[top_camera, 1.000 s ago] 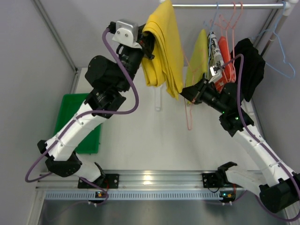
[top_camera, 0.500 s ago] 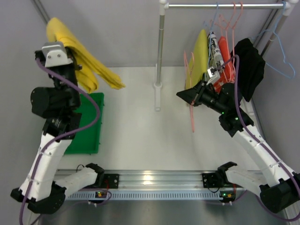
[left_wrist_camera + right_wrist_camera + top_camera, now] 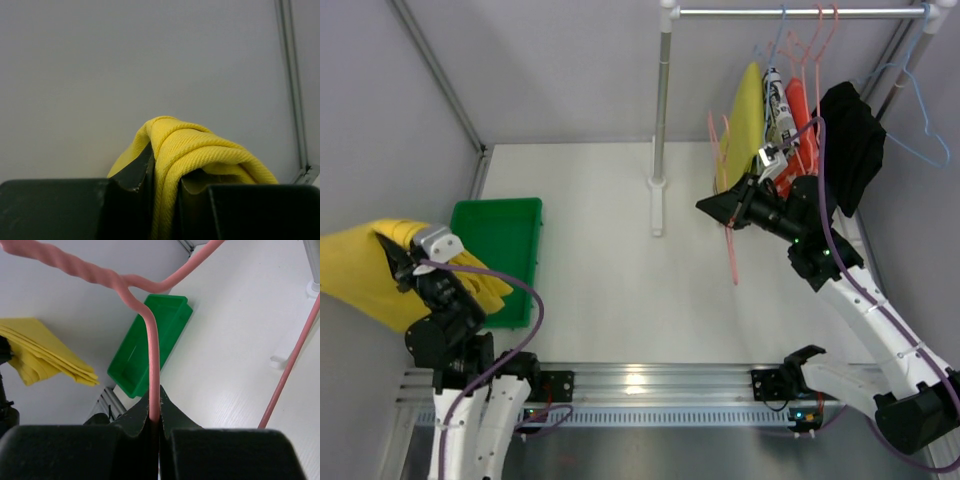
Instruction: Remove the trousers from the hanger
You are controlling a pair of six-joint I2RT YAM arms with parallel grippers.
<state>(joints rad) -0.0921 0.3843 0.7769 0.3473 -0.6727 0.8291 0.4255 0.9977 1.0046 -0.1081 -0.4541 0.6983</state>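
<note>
**Left gripper [image 3: 165, 170] holds the bright yellow trousers [image 3: 360, 275]; right gripper [image 3: 154, 407] holds the pink hanger [image 3: 154, 350]**

From above, the bright yellow trousers sit at about 8 o'clock, just beside the green bin [image 3: 500, 250]. The left fingers are clamped on a fold of them. At about 2 o'clock the right fingers are pinched tight on the hanger's wire. The olive-yellow trousers [image 3: 748, 110] hang under the rail [image 3: 800, 12] at 1 o'clock.

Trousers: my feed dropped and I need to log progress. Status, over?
Right gripper shut on bare pink hanger. Left gripper shut on bright yellow trousers, beside green bin. Olive-yellow trousers hanging under rail. Nothing blocking bin.
</note>
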